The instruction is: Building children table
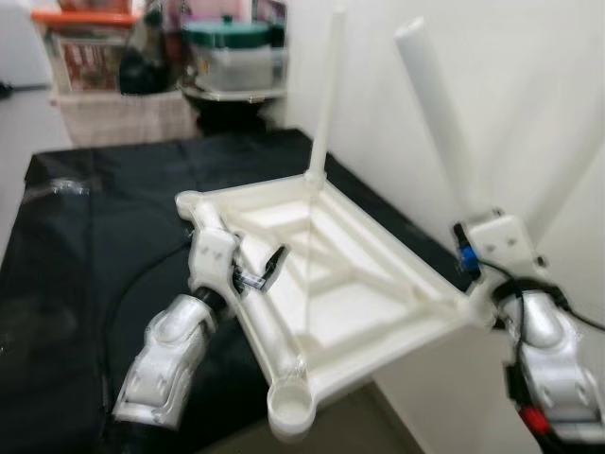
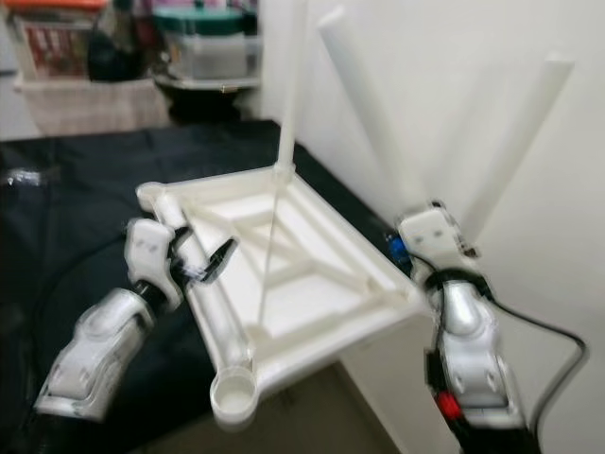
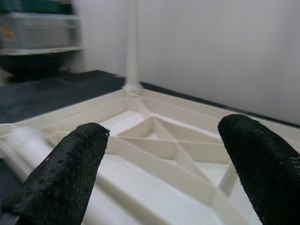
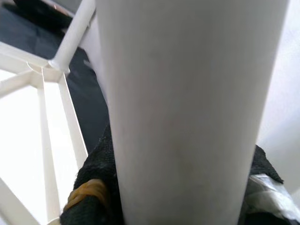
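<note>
We see the white moulded-plastic children's table top (image 1: pixel 331 274) lying upside down on a black cloth-covered surface (image 1: pixel 85 246), its ribbed underside facing up and one corner jutting out past the cloth's edge toward the white wall (image 1: pixel 529 104). One slim white plastic leg (image 1: pixel 326 95) already stands upright in the far corner socket. An empty round socket (image 1: pixel 289 405) sits at the near corner.

We judge the top to be light and stiff, a hollow rib-braced shell that will slide easily on the cloth and tip if pressed at the overhanging corner. Its raised rim looks like the safest place to brace it. The second white cylindrical leg (image 1: pixel 440 104) is smooth and probably slippery, so a grip low down near its base gives the best control of the tilt.

Our left gripper (image 1: pixel 257 272) reaches in over the near-left rim, forearm angled up from below, fingers (image 3: pixel 65 178) spread wide with nothing between them, hovering just above the ribs. Our right gripper (image 1: pixel 492 248) rises at the right corner of the top, wrist upright, its padded fingers clamped around the lower part of the second leg, which leans away toward the wall.
</note>
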### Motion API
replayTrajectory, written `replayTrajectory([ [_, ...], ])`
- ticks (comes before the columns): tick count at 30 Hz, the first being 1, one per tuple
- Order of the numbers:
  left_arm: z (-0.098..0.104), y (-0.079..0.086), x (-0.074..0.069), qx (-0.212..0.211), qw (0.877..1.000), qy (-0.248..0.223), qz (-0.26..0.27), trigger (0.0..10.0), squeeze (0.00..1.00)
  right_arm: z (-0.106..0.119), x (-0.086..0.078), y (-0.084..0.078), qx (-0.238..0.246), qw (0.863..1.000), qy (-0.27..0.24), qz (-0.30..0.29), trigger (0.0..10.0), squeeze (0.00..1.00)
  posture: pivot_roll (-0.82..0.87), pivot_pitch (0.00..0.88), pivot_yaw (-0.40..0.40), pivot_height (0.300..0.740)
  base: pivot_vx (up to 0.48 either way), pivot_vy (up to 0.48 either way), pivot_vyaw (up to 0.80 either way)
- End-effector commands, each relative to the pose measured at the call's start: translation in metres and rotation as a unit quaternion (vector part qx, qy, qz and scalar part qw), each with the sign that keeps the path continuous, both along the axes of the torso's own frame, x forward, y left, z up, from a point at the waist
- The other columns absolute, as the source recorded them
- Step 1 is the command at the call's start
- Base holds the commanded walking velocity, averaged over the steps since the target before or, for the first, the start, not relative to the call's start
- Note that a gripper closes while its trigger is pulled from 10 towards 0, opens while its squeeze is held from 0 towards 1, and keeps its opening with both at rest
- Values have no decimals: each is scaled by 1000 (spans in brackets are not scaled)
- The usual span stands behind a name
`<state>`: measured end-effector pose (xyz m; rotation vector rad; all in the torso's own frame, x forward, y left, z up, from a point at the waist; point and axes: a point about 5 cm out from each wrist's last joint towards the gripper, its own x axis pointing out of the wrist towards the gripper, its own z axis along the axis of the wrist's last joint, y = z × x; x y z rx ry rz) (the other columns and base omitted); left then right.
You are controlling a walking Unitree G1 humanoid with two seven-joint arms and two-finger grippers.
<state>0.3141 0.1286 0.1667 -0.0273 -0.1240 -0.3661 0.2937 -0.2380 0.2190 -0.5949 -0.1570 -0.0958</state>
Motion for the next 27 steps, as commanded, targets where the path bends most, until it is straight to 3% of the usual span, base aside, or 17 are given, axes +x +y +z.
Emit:
replayTrajectory([
  [1,1,-4,0,0,1000,-1,-8,10000,0,-1,-2,2,4,1000,2,13,10000,0,17,0,-71,740,0,0,0],
  [8,1,-3,-1,3,1000,-1,-10,10000,0,-3,-3,10,-2,999,2,34,10000,0,19,0,-71,740,0,0,0],
  [13,0,-2,-1,3,1000,0,-9,10000,0,-4,-2,16,3,999,4,45,10000,0,22,0,-71,740,0,0,800],
  [16,0,-3,-1,4,1000,0,-11,10000,0,-4,-3,31,68,992,16,108,10000,0,17,0,-73,740,0,0,800],
  [27,1,-1,0,8,1000,-2,-9,10000,0,-6,-3,49,135,977,22,161,10000,0,31,0,-75,740,0,0,73],
])
